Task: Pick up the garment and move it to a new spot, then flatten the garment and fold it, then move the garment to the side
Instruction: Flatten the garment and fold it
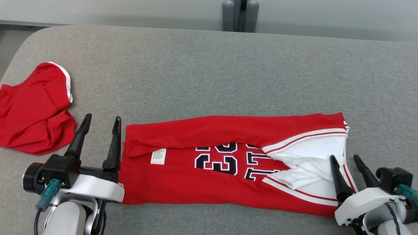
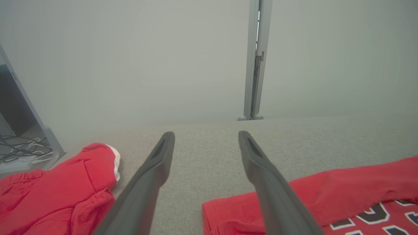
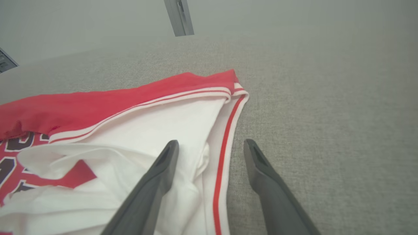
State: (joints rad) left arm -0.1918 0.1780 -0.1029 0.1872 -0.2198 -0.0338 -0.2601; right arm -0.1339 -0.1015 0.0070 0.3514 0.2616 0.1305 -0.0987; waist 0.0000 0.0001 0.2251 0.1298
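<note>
A red jersey (image 1: 209, 182) with dark numerals, white lining and striped trim lies folded into a long band across the grey cushion (image 1: 209, 75). Its left end (image 2: 235, 212) sits just right of my left gripper (image 1: 102, 119), which stands open with nothing between its fingers. My right gripper (image 1: 344, 159) is open over the jersey's right end (image 3: 196, 130); one finger is above the white fabric, the other above bare cushion beside the striped hem (image 3: 225, 143).
A second red garment (image 1: 31, 107) with white trim lies crumpled at the cushion's left edge, also seen as red cloth (image 2: 58, 189). A grey post (image 1: 240, 14) stands behind the cushion. Cables (image 2: 19, 150) lie on the floor at the left.
</note>
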